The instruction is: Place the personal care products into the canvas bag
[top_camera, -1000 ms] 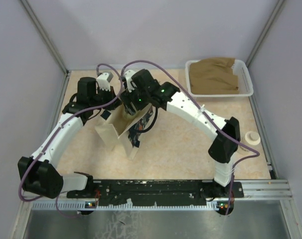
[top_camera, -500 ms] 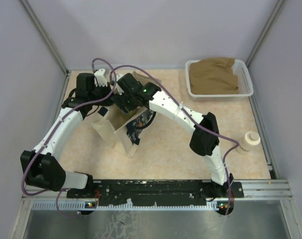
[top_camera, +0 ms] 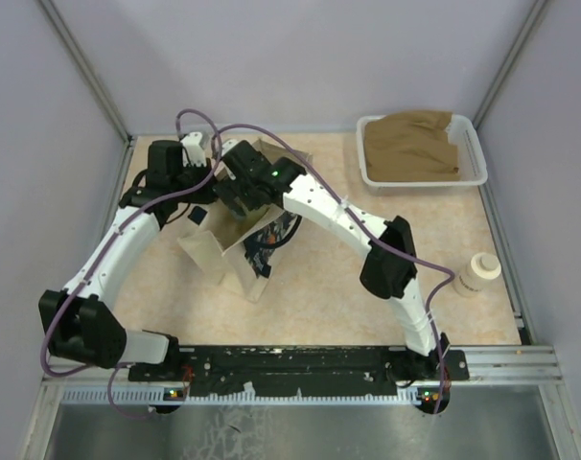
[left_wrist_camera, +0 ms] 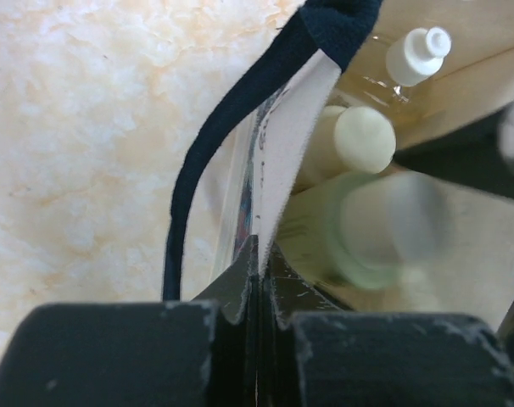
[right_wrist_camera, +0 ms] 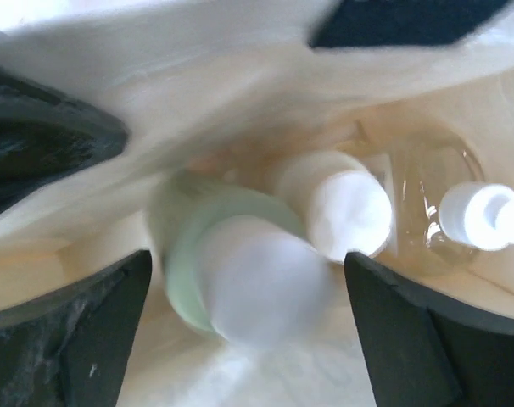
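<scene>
The marbled beige table (top_camera: 329, 287) carries the canvas bag (top_camera: 219, 254) left of its middle. The bag is stiff, cream fabric standing open-mouthed, with a dark print on the side facing right. Only the overhead view takes in both white arms bending in over the bag's mouth from either side. It also shows a white plastic tray (top_camera: 477, 158) well off to the bag's far right, holding a crumpled brown cloth (top_camera: 410, 144). A small cream container (top_camera: 482, 268) stands alone well apart to the bag's right.

The overhead view hides the bag's contents, and the wrist views reveal them. The left wrist camera shows the left gripper (left_wrist_camera: 257, 254) clenched on the bag's rim. Its dark fingers are pinched together on the cloth edge, with the navy handle (left_wrist_camera: 231, 110) looping off beside them.

The right wrist camera looks straight down into the bag. The right gripper (right_wrist_camera: 244, 263) is released, and its black fingers (right_wrist_camera: 70, 331) are spread wide. Three products are inside the bag. The pale green cylinder (right_wrist_camera: 240, 280) is blurred between those fingers, and I cannot tell whether it touches them. The cream bottle (right_wrist_camera: 350, 212), with a flat round white cap, lies just beside it. The clear bottle (right_wrist_camera: 477, 216), glossy with a stepped white cap, lies beyond that. From the left wrist, the green cylinder (left_wrist_camera: 384, 229), cream bottle (left_wrist_camera: 363, 140) and clear bottle (left_wrist_camera: 416, 55) appear behind the held rim.
</scene>
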Robot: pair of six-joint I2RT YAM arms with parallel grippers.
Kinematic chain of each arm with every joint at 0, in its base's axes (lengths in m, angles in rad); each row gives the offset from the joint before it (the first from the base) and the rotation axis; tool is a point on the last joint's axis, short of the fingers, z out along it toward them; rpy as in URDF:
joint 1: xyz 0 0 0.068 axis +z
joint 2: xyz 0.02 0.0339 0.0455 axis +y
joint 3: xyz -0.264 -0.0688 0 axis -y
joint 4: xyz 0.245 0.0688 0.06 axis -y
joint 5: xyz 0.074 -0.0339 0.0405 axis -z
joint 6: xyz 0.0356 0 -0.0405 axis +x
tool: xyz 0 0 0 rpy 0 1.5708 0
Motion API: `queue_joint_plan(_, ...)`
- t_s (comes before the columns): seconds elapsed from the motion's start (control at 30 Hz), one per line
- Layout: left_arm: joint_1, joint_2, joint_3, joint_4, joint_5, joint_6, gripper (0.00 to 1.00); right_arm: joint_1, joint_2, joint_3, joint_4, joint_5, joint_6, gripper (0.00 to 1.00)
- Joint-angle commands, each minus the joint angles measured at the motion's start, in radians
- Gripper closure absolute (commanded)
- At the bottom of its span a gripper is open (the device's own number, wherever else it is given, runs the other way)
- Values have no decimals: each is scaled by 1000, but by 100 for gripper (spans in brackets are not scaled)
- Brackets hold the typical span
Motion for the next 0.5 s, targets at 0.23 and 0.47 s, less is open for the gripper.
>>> queue_joint_plan(0.23, -42, -41, 22, 11, 58, 49, 100, -19, -162, -126, 108, 137, -4, 1)
queue_joint_plan(0.47, -41, -45, 9, 12, 31, 54, 100, -16, -423, -273, 142, 217, 45, 1)
